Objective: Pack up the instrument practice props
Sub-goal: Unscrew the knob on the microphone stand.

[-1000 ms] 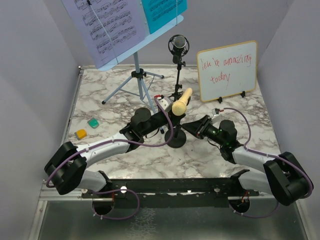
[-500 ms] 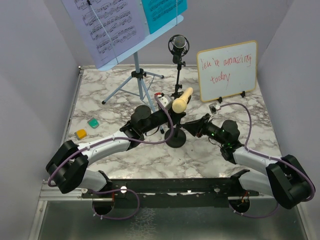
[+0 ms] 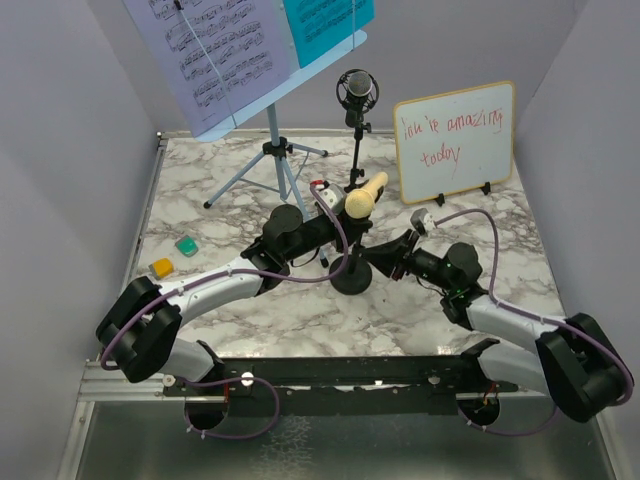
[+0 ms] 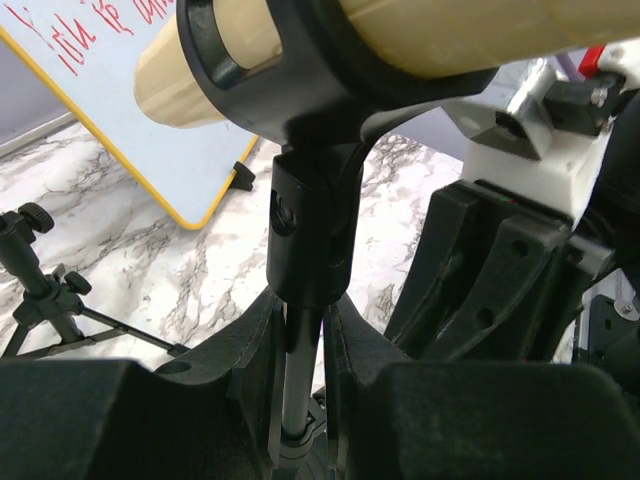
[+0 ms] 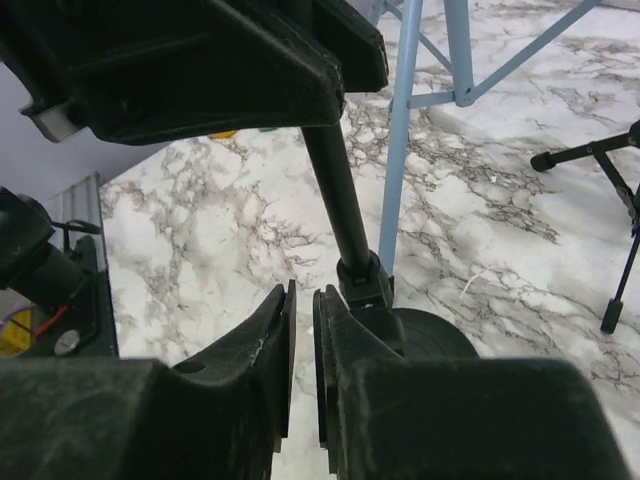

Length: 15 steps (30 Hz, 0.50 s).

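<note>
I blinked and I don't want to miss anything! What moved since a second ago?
The left tool, shut on the black pole, barely moved, and neither did the cream microphone on top. The right tool twisted in place beside the round base. The base, music rack, studio microphone, whiteboard, green block and orange block stayed put.
</note>
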### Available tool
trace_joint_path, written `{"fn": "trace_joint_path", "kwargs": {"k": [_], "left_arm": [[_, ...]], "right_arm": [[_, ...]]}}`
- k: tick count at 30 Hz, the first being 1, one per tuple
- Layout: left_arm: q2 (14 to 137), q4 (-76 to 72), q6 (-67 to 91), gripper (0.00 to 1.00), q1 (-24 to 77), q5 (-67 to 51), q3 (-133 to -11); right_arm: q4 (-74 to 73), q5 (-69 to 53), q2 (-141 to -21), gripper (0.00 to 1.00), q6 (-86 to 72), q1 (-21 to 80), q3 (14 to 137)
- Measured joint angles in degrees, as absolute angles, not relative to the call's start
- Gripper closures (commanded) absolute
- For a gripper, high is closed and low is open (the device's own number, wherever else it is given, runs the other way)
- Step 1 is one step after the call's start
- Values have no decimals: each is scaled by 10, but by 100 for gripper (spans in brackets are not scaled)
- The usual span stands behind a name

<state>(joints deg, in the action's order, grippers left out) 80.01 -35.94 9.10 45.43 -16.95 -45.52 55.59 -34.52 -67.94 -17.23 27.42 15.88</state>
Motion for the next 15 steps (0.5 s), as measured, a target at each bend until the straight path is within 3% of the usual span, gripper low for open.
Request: {"fn": "trace_joint_path", "kwargs": {"k": [6,15], "left_arm": [[798,-364,85,100,454,-170,-446],[775,-378,80,100,454,-169,-416]], "right_arm": [[428,-269,-547,49,-285,274,168],[243,-176,-491,47,-492,274,194]]}}
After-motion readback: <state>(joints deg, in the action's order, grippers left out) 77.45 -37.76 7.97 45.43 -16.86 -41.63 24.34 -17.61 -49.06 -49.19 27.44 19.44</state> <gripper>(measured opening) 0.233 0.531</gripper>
